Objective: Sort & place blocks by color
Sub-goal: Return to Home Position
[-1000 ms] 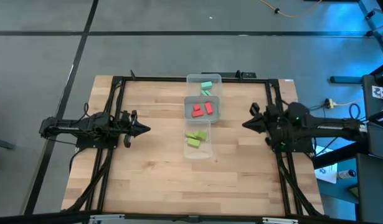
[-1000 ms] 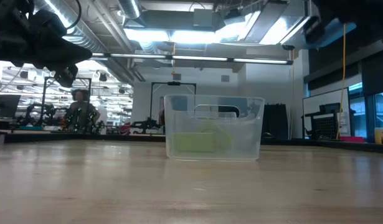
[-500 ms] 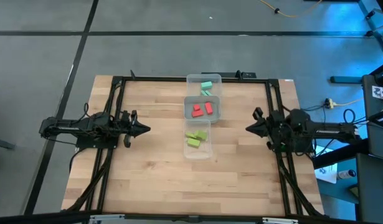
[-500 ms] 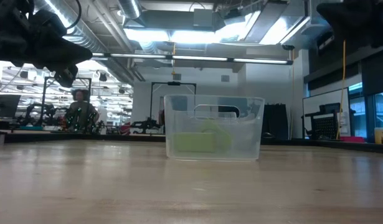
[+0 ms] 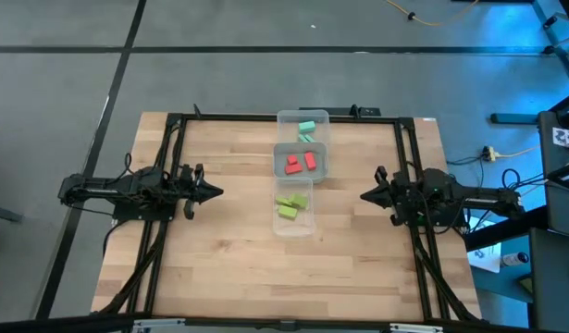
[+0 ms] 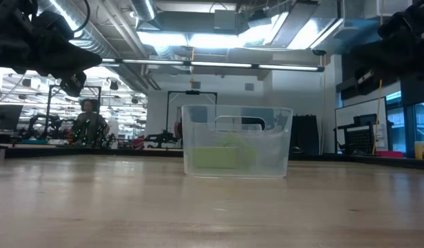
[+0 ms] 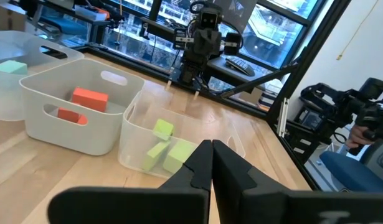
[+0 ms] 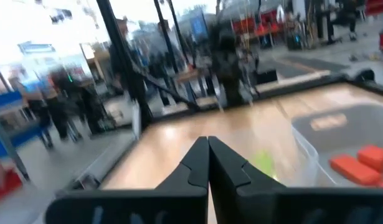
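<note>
Three small trays stand in a row down the table's middle. The far clear tray [image 5: 303, 128] holds mint blocks [image 5: 307, 127]. The middle grey tray [image 5: 277, 163] holds red blocks [image 5: 301, 163], and the near clear tray [image 5: 293, 225] holds lime blocks [image 5: 290, 204]. My left gripper [image 5: 217, 192] is shut and empty, above the table left of the trays. My right gripper [image 5: 364, 195] is shut and empty, right of them. The left wrist view shows the red blocks [image 7: 89, 98] and lime blocks [image 7: 169, 152] lying in their trays.
Black frame rails [image 5: 173, 166] run along the table's left, right and far sides. Bare wooden table [image 5: 228, 259] lies between each gripper and the trays and along the near side. In the low view the near tray [image 6: 236, 141] stands mid-table, with a person far behind the table [image 6: 87, 124].
My right gripper has moved a little toward the table's near edge and downward, staying shut. The left arm, the trays and the blocks have kept still.
</note>
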